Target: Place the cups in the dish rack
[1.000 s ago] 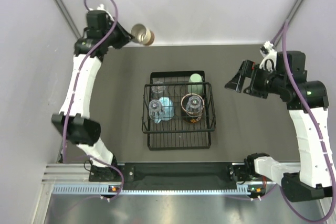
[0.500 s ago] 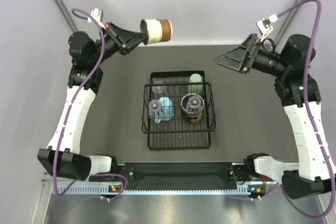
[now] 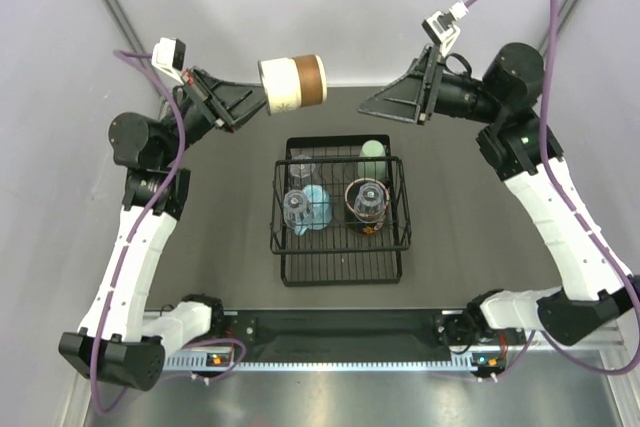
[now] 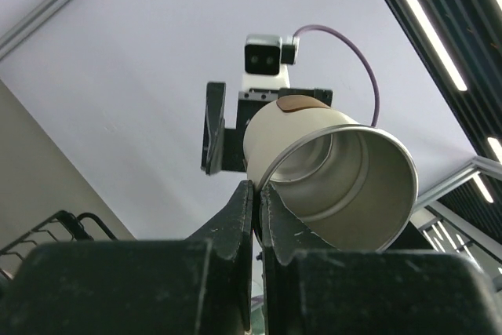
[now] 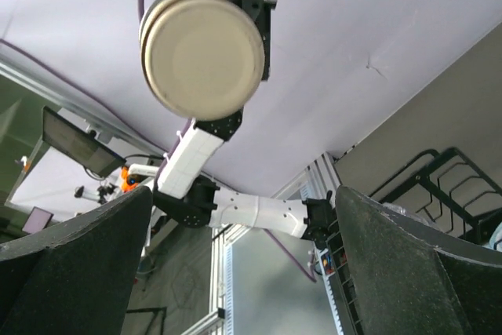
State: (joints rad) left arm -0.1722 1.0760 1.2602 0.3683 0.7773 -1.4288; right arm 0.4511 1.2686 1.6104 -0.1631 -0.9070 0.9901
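My left gripper (image 3: 262,95) is raised high above the table's far left and is shut on the rim of the tan-brown cup (image 3: 293,81), which lies on its side in the air with its base toward the right arm. The left wrist view looks into the cup's metal inside (image 4: 337,170), rim pinched between the fingers. My right gripper (image 3: 372,105) is open and empty, raised and facing the cup; its wrist view shows the cup's base (image 5: 202,54). The black wire dish rack (image 3: 340,252) holds the pale green tumbler (image 3: 373,159), light blue mug (image 3: 316,205), red-lined dark cup (image 3: 366,199) and clear glasses (image 3: 295,209).
The rack sits mid-table on a dark mat (image 3: 230,197). Its near end holds no cups. A corner of the rack shows in the right wrist view (image 5: 447,186) and in the left wrist view (image 4: 47,233).
Both arms have risen and swung inward. The left gripper carried the tan-brown cup up and to the right; the right gripper moved up and left until it faces the cup.
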